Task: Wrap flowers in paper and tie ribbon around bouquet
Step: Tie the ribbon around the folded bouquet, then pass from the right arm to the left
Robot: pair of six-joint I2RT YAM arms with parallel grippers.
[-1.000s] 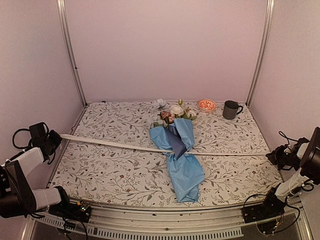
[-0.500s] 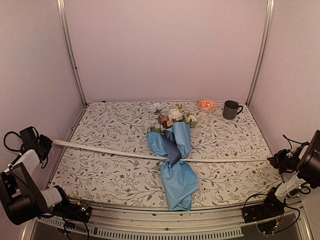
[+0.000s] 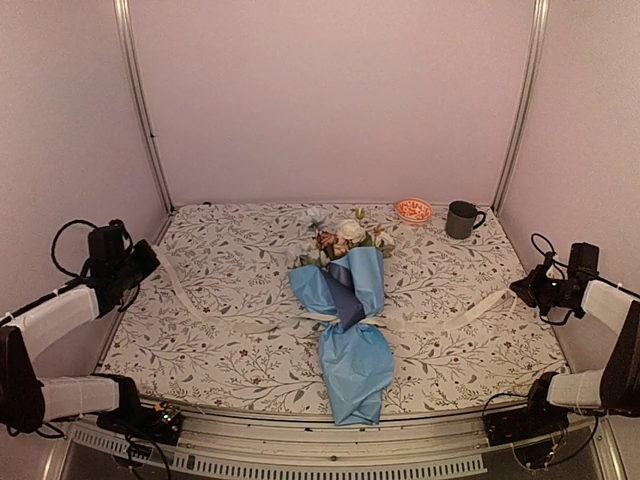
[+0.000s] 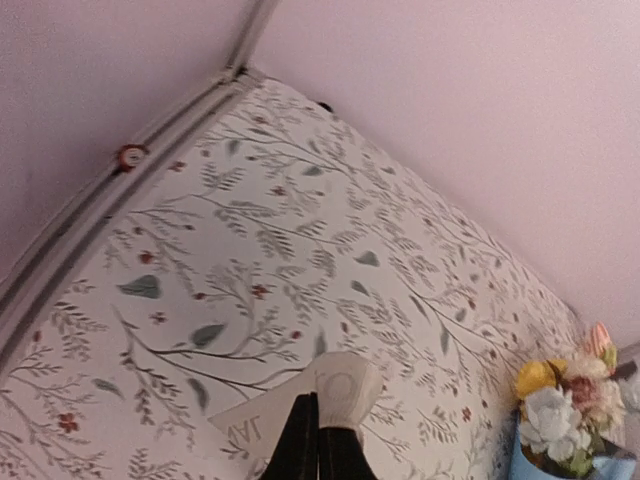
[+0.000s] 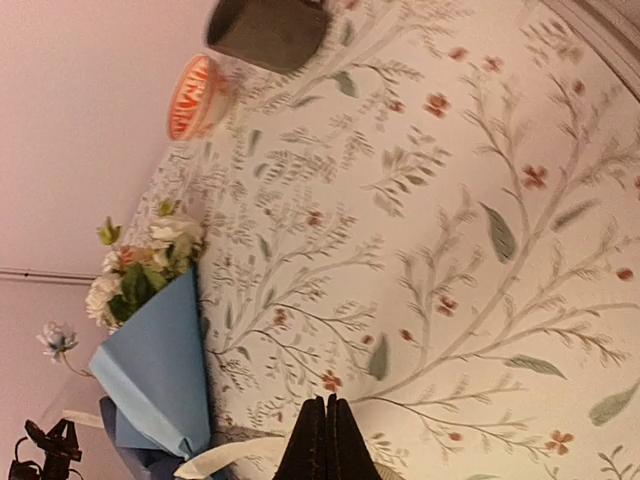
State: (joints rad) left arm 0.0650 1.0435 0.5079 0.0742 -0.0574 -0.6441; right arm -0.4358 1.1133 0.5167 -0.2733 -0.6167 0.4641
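The wrapping looks done: the bouquet lies in the middle of the surface, its flowers toward the far edge and the blue paper cone tapering toward the near edge. The step in hand is the tie. The ribbon crosses the bouquet at its narrow waist and runs out toward both side edges. The left end effector has its fingers together, clamped on one ribbon end. The right end effector is pinched shut the same way on the other end.

Probably the next move calls for the left gripper to let go of its ribbon end and reach to the bouquet while the right lifts its end, without dragging the light cone along. Whether a first knot already sits there cannot be told from the top view.

A second ago the ribbon was stretched in a straight, taut line across the surface, with both arms drawn out past the side edges. Now both arms have come inward and higher, the ribbon sags in loose curves on either side, and the bouquet has slid slightly toward the left edge.
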